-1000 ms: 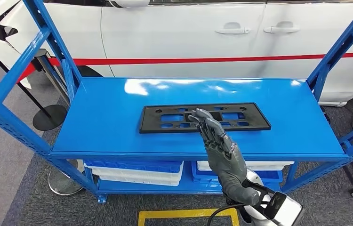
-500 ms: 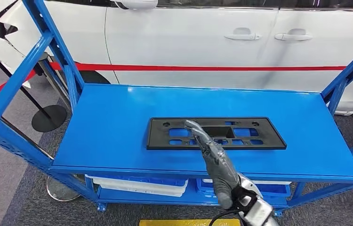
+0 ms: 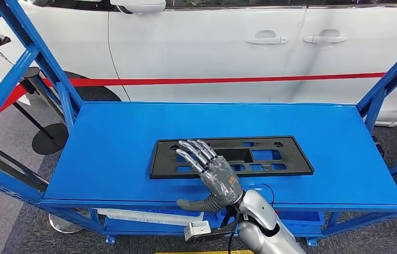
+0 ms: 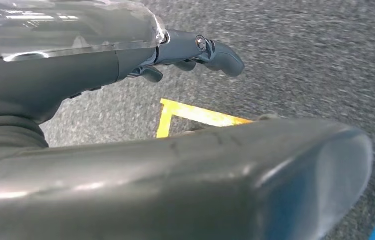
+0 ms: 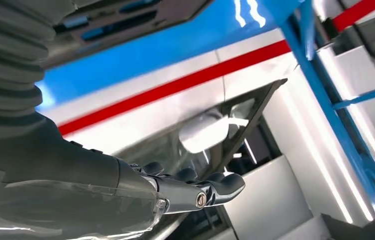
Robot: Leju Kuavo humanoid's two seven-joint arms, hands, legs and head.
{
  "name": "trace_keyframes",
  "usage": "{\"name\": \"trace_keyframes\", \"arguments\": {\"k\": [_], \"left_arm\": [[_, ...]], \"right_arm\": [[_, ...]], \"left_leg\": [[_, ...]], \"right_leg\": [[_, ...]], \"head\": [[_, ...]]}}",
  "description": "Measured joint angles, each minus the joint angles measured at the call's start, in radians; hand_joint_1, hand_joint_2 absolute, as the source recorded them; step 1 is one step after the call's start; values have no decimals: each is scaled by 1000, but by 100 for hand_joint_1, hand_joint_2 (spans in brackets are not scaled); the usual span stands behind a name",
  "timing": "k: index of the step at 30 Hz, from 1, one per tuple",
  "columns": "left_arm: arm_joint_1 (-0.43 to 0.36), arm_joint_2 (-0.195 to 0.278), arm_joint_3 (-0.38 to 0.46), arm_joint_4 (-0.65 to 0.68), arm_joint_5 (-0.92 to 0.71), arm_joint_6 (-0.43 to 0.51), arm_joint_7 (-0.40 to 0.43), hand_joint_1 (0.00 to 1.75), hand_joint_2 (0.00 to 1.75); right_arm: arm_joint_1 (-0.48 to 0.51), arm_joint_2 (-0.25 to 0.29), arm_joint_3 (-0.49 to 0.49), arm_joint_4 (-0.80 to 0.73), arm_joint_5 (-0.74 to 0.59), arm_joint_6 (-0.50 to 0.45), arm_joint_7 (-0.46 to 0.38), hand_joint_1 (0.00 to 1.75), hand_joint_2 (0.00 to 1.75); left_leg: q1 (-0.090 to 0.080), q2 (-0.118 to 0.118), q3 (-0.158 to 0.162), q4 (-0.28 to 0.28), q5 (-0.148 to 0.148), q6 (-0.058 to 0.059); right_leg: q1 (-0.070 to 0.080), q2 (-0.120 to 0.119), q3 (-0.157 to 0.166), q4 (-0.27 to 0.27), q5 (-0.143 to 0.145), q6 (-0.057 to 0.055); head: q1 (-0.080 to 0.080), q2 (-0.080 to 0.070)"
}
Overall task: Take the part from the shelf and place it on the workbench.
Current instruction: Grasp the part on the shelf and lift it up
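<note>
A flat black rectangular part (image 3: 270,156) with several cut-outs lies on the blue shelf top (image 3: 111,143), near its front edge. My right hand (image 3: 212,177) is over the part's left front portion, back of the hand up. Its fingers are spread above the cut-outs, the thumb sticks out to the left, and it holds nothing. The right wrist view shows the same hand (image 5: 75,170) with the part (image 5: 125,20) and the blue shelf beyond it. My left hand (image 4: 75,70) hangs above grey carpet with nothing in it, fingers loosely bent.
A white car (image 3: 212,47) behind a red barrier belt stands right behind the shelf. Blue slanted uprights (image 3: 32,58) frame both ends. White and blue bins (image 3: 149,216) sit on the lower level. A black stanchion base (image 3: 48,138) is at the left, and yellow floor tape (image 4: 195,115) lies below.
The camera has shifted slightly. My right hand has turned from edge-on to back-up with fingers spread, and now sits over the part's left portion instead of its middle.
</note>
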State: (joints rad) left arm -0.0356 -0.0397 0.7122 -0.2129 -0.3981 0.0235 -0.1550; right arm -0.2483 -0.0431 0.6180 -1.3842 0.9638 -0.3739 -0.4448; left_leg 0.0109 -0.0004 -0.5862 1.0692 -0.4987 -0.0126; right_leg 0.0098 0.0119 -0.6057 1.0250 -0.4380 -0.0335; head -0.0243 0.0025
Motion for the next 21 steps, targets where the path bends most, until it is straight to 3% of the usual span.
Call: {"name": "trace_keyframes", "arguments": {"k": [1, 4, 6, 9, 10, 11, 12, 15, 17, 19, 21], "left_arm": [[-1, 0, 0, 0, 0, 0, -1, 0, 0], [1, 0, 1, 0, -2, 0, -3, 0, 0], [1, -1, 2, 0, -5, 0, -5, 0, 0], [0, -1, 4, 0, -12, -1, -14, 0, 0], [1, -1, 5, 0, -14, -1, -18, 0, 0], [1, -1, 7, 0, -17, -2, -21, 0, 0], [2, -1, 8, 0, -19, -4, -25, 0, 0], [1, -2, 10, 0, -24, -7, -32, 0, 0], [1, -2, 11, 0, -29, -10, -35, 0, 0], [0, -2, 11, 0, -33, -14, -36, 0, 0], [0, 0, 12, 0, -36, -17, -37, 0, 0]], "right_arm": [[-3, 0, 3, 6, 21, -13, 9, 0, 175], [-6, 0, 8, 20, 82, -57, 37, 0, 175], [-10, 0, 10, 31, 127, -96, 57, 0, 175], [-12, 0, 15, 57, 188, -151, 83, 0, 175], [-11, 0, 17, 70, 209, -166, 92, 0, 175], [-11, -1, 18, 83, 230, -180, 101, 0, 175], [-11, -1, 20, 96, 251, -192, 110, 0, 175], [-16, 0, 21, 129, 308, -213, 139, 0, 175], [-22, 1, 22, 150, 345, -217, 157, 0, 175], [-25, 3, 23, 172, 374, -219, 169, 0, 175], [-31, 7, 26, 191, 393, -217, 174, 0, 175]], "left_leg": [[-2, 0, 10, -29, 11, 6], [-1, 1, 14, -40, 27, 23], [5, 4, 17, -48, 36, 34], [8, 5, 17, -53, 39, 39], [8, 6, 17, -53, 39, 39], [9, 6, 17, -53, 38, 38], [10, 5, 19, -52, 37, 37], [11, 3, 26, -52, 31, 26], [9, 3, 27, -54, 28, 13], [9, 3, 30, -58, 28, 0], [11, 3, 22, -34, 7, -9]], "right_leg": [[1, 0, -1, 4, -3, 4], [2, 1, -3, 7, -7, 17], [2, 0, -15, 38, -32, 30], [-11, -4, -95, 210, -123, 50], [-16, -5, -119, 261, -138, 55], [-21, -6, -129, 279, -135, 58], [-25, -8, -117, 254, -111, 61], [-29, -12, -16, 54, -22, 60], [-24, -12, 11, -3, -14, 54], [-22, -10, 11, -6, -13, 45], [-24, -10, 16, -15, -9, 30]], "head": [[0, 0], [0, 0], [5, 0], [12, 0], [12, 0], [12, 0], [12, 0], [12, 0], [11, 0], [11, 0], [10, 0]]}}
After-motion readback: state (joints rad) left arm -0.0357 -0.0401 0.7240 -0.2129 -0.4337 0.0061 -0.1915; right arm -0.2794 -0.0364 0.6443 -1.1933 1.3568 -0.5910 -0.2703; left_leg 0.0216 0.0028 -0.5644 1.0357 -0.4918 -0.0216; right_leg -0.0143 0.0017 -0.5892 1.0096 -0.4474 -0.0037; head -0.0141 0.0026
